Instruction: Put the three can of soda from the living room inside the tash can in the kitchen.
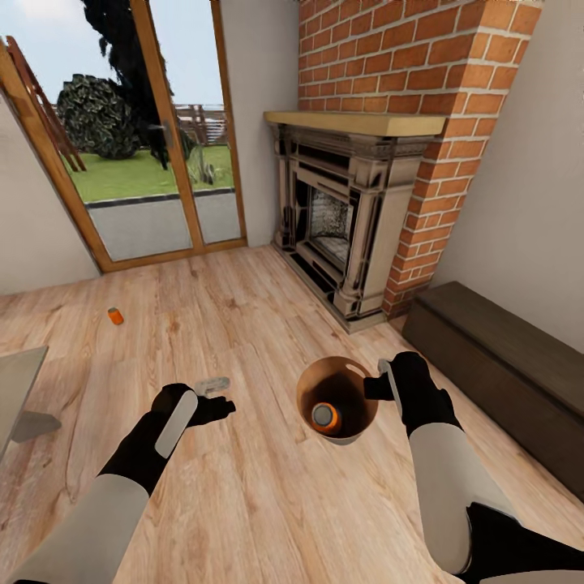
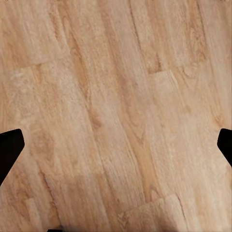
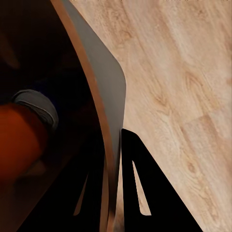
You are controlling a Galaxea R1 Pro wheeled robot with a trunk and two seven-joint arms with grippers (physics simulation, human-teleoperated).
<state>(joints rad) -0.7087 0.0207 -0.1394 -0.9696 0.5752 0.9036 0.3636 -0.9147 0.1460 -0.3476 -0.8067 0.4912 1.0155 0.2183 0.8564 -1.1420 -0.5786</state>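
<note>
The copper-brown tash can (image 1: 345,430) hangs just above the wood floor in the head view, with my right gripper (image 1: 378,386) shut on its rim. One orange can of soda (image 1: 324,417) lies inside it, grey end up. In the right wrist view the bin wall (image 3: 104,92) runs between the two black fingers (image 3: 145,193), and the can (image 3: 21,137) shows in the dark inside. Another can of soda (image 1: 116,316) lies on the floor far to the left, near the glass doors. My left gripper (image 1: 216,397) is open and holds nothing, over bare floor (image 2: 116,121).
This is the living room. A red-brick fireplace (image 1: 349,211) stands ahead on the right, and a dark low bench (image 1: 503,365) runs along the right wall. Wood-framed glass doors (image 1: 154,162) are at the back left. A glass table corner (image 1: 16,381) juts in at the left edge.
</note>
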